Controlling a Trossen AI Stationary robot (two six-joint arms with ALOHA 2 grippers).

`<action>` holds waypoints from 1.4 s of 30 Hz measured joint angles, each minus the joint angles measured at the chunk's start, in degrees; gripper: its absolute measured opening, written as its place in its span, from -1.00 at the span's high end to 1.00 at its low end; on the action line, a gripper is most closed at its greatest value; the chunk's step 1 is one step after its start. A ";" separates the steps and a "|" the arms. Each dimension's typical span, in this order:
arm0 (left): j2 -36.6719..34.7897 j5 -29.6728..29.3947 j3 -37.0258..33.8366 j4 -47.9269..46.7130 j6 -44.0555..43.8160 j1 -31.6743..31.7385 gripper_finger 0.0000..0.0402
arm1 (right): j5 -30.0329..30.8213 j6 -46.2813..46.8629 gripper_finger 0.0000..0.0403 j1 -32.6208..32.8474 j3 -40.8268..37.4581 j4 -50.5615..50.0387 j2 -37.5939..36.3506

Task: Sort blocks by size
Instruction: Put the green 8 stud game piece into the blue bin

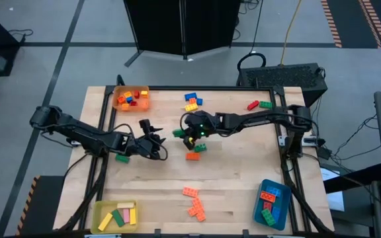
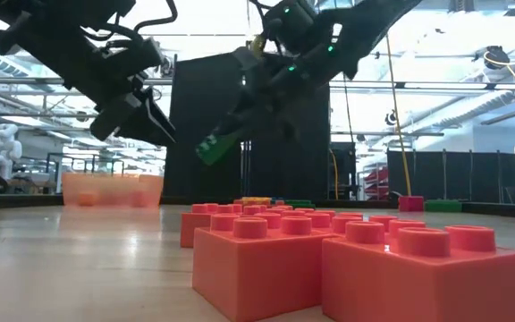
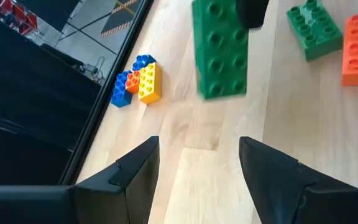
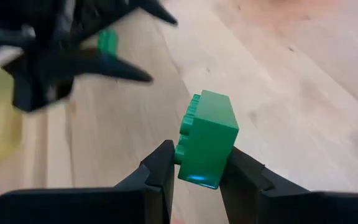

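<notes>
Green block (image 4: 207, 138) is clamped in my right gripper (image 4: 197, 165) jaws, long axis pointing toward the left gripper (image 3: 197, 168), whose jaws stand released near it.

We see the left arm reaching in from the left edge of the high view toward the frame's middle, its left gripper (image 1: 159, 147) held above the table with both fingers (image 3: 135, 177) spread apart and nothing between them. The right arm stretches from the right side of the frame leftward, ending near the centre, where the right gripper (image 1: 189, 135) is raised off the table and clamped on a green block (image 4: 207, 138), facing the left one closely.
</notes>
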 joint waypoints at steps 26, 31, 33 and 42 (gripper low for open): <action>-3.30 0.18 0.00 0.92 0.58 1.67 -0.10 | 3.34 14.14 0.57 20.99 0.00 -58.84 -25.39; -3.30 0.18 0.00 0.92 0.60 2.83 -0.10 | -1.93 21.78 0.57 27.17 0.00 -62.21 -26.78; -3.30 0.18 0.00 0.92 0.62 3.14 -0.10 | -4.28 24.72 0.57 29.72 0.02 -63.01 -27.06; -3.30 0.18 0.00 1.11 0.71 3.18 -0.10 | -12.61 40.60 0.56 40.94 0.01 -68.90 -27.25</action>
